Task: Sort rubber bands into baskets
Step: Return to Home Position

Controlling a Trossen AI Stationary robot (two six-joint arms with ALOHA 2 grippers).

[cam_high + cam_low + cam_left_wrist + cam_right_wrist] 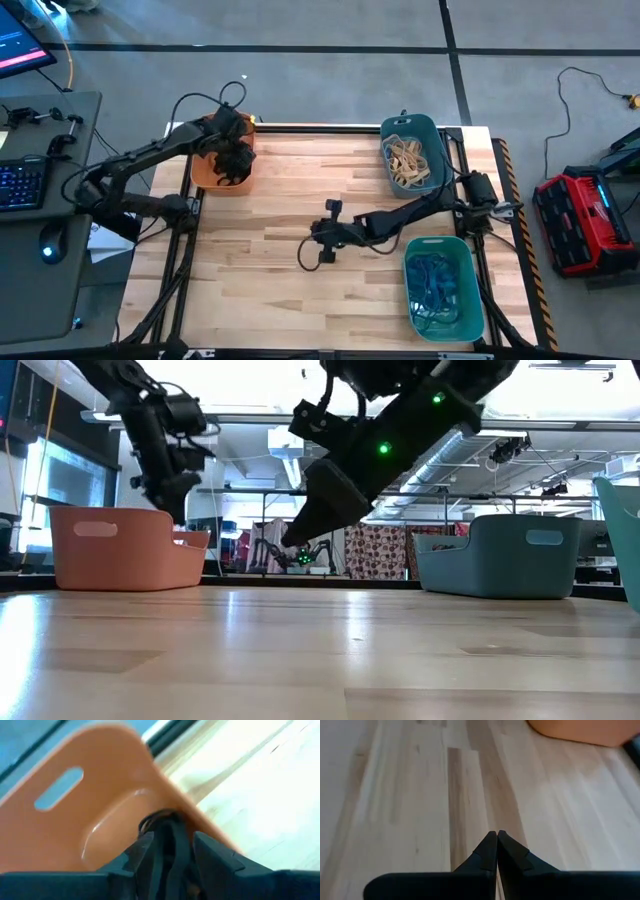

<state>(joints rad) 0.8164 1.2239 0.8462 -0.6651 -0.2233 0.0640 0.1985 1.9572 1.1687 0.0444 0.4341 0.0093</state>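
The orange-salmon basket stands at the table's far left. My left gripper reaches down into it, fingers apart, and a dark bunch of black rubber bands shows between them against the basket's inner wall. My right gripper is shut and empty above the bare wood in the middle of the table; its closed tips show in the right wrist view. The dark teal-blue basket holds tan rubber bands. The lighter green basket holds blue rubber bands. My left gripper stands with its fingers on either side of the black rubber bands inside the orange-salmon basket. I cannot tell whether the fingers touch the bands.
The dark teal-blue basket stands at the far right and the green one at the near right. Bare wood lies between the baskets. Black frame rails run along the table's sides. A desk with a keyboard stands to the left of the table.
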